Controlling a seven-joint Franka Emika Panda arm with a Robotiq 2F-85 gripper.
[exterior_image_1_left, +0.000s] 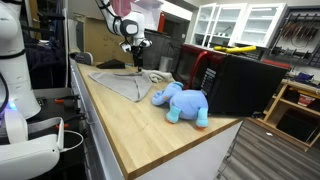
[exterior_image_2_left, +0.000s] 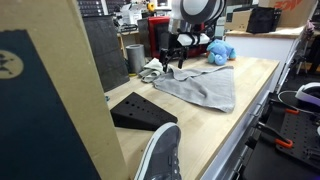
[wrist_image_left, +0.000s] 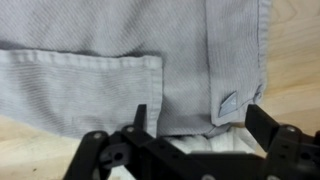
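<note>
A grey cloth (exterior_image_1_left: 125, 82) lies spread flat on the wooden table (exterior_image_1_left: 140, 130), seen in both exterior views (exterior_image_2_left: 200, 88). My gripper (exterior_image_1_left: 135, 58) hangs just above the cloth's far end (exterior_image_2_left: 172, 60). In the wrist view the gripper (wrist_image_left: 200, 115) is open, its black fingers (wrist_image_left: 139, 115) standing wide apart over a hem and a small folded tab of the grey cloth (wrist_image_left: 130, 50). Nothing is between them. Something white (wrist_image_left: 200, 145) lies right under the gripper at the cloth's edge. A blue plush elephant (exterior_image_1_left: 183, 103) sits beside the cloth (exterior_image_2_left: 220, 52).
A microwave (exterior_image_1_left: 240, 80) stands behind the plush. Near the table's other end lie a black wedge-shaped object (exterior_image_2_left: 140, 110) and a grey shoe (exterior_image_2_left: 160, 155), with a tall cardboard panel (exterior_image_2_left: 50, 100) alongside. A metal cup (exterior_image_2_left: 134, 57) stands near the gripper.
</note>
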